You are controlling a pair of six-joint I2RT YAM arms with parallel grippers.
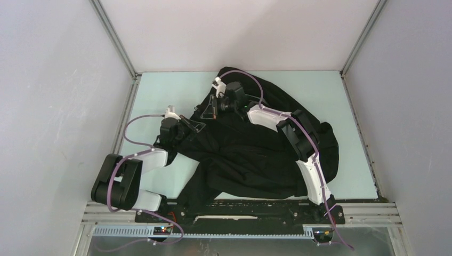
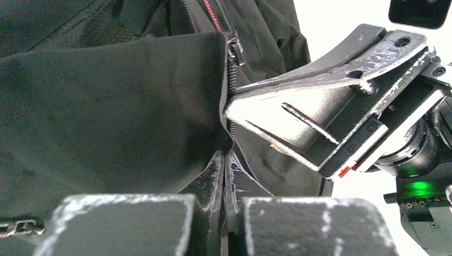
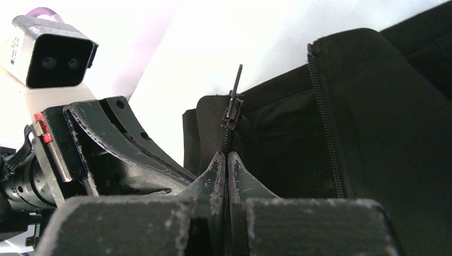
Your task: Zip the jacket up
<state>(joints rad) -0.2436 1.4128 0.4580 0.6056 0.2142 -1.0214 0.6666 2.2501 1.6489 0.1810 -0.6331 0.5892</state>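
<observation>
Top external view is showing the jacket (image 1: 250,154) lying crumpled across the desk (image 1: 160,90), spreading from the centre toward 3 o'clock. At the heap's 10 o'clock edge, the left gripper (image 2: 224,165) is pinching the jacket's front edge, fingertips pressed together. Just beside it, the right gripper (image 3: 226,162) is pinching the zipper edge below the slider (image 3: 233,109), whose tab is sticking up.

L arm (image 1: 152,157) & R arm (image 1: 312,176): white shells, blk joints | purple cables (image 1: 126,129) | fingers (image 2: 212,178) blk, scuffed
</observation>
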